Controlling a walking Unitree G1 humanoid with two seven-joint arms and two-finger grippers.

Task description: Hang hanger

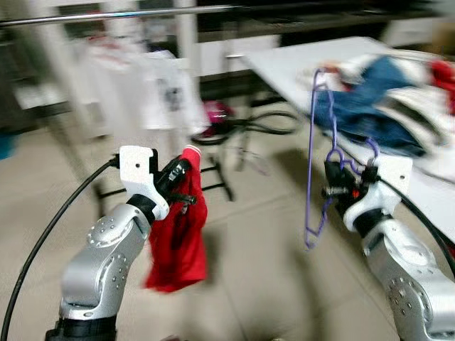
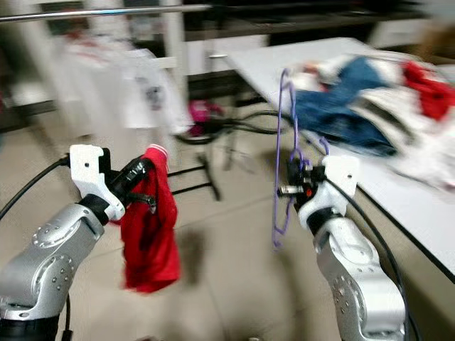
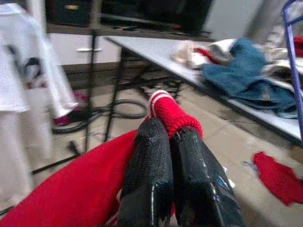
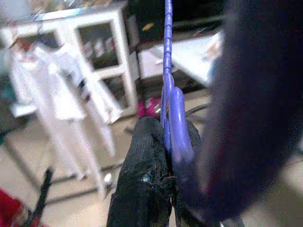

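My right gripper (image 1: 340,177) is clenched on the purple hanger (image 1: 313,153), its fingers (image 4: 142,184) pinching the hook end so that the thin wire frame stands almost on edge, rising above my wrist and dropping below it in the open air. Just beyond that gripper and off to its outer side runs the white table (image 1: 298,64), heaped with a blue garment (image 1: 377,99) and other loose clothes whose shapes are too blurred to sort out. My left gripper (image 1: 181,172) is closed tight on a red garment (image 1: 178,241), the two black fingers (image 3: 151,175) pressed together over the cloth; a white-striped cuff (image 3: 163,101) pokes out past their tips and the rest hangs limp beneath my wrist. Ahead of and above both grippers a metal rail (image 1: 114,14) crosses the scene, and white clothing (image 1: 153,89) hangs down from it, straight ahead of my left gripper. Dark cables (image 1: 266,124) lie coiled on the tiled floor (image 1: 256,270) between the rail's stand and the table.
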